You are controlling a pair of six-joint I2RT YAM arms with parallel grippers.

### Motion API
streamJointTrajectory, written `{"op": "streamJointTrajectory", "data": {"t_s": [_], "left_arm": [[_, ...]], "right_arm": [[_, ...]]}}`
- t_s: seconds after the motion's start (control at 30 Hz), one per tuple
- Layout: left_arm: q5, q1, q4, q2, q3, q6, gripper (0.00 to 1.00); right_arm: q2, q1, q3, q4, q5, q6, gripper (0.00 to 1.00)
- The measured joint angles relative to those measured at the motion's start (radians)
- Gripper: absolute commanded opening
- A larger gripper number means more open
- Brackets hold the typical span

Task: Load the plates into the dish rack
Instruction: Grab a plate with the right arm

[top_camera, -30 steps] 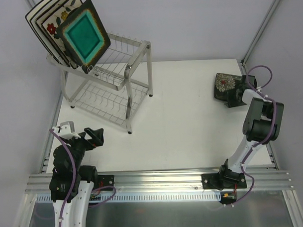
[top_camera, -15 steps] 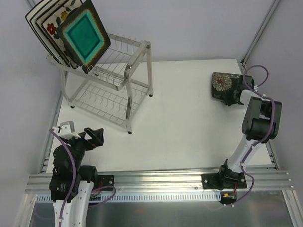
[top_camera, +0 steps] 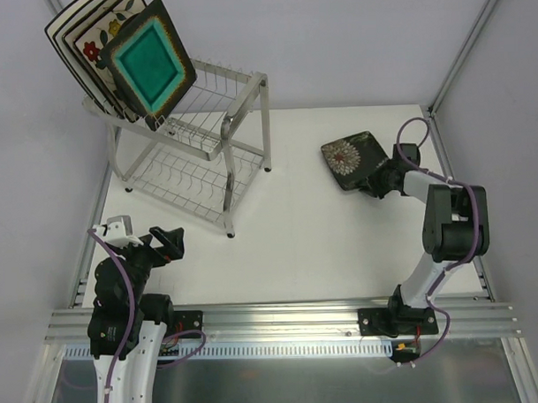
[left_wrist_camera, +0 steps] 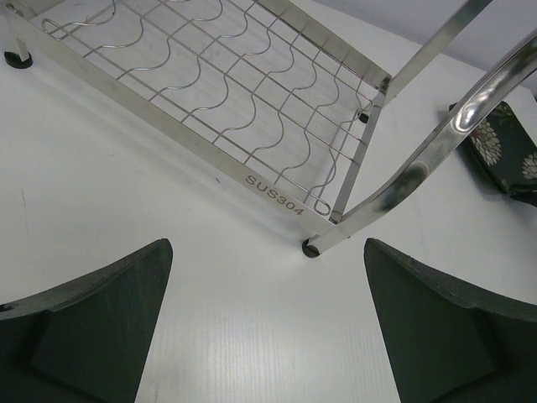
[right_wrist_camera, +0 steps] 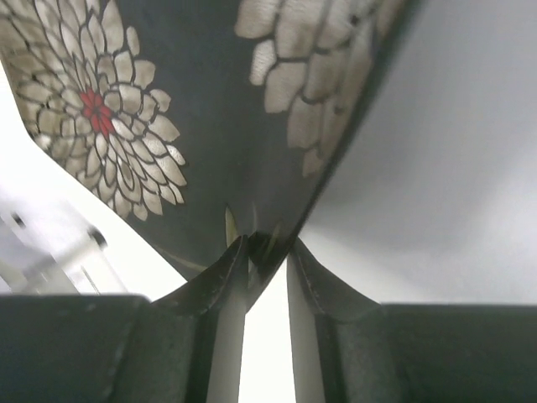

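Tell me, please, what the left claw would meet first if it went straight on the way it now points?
Probably the dish rack: its near corner leg and foot stand straight ahead of the open left claw. Depth is unclear, so it might touch the table first.

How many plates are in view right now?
5. Four lean together on the top tier of the dish rack: teal-centred plate in front, flowered plate behind, two more largely hidden, so maybe miscounted. The white-bloom plate is in the right end effector.
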Motion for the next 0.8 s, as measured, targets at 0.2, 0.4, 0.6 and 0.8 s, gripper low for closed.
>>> {"op": "streamJointTrajectory", "data": {"t_s": [0.2,0.4,0.6,0.8], "left_arm": [[0.0,0.0,0.0,0.0,0.0,0.0,0.99],[0.0,0.0,0.0,0.0,0.0,0.0,0.99],[0.001,0.0,0.0,0.0,0.0,0.0,0.99],[0.001,0.004,0.0,0.0,0.0,0.0,0.99]], "right_arm": [[-0.089,0.034,-0.079,-0.056,-0.035,-0.086,0.29],[-0.161,0.033,-0.089,-0.159,0.006,-0.155,0.4],[-0.202,0.034,-0.087,-0.217,0.032,-0.192,0.39],[-0.202,0.034,-0.086,-0.246,0.045,-0.217,0.35]]}}
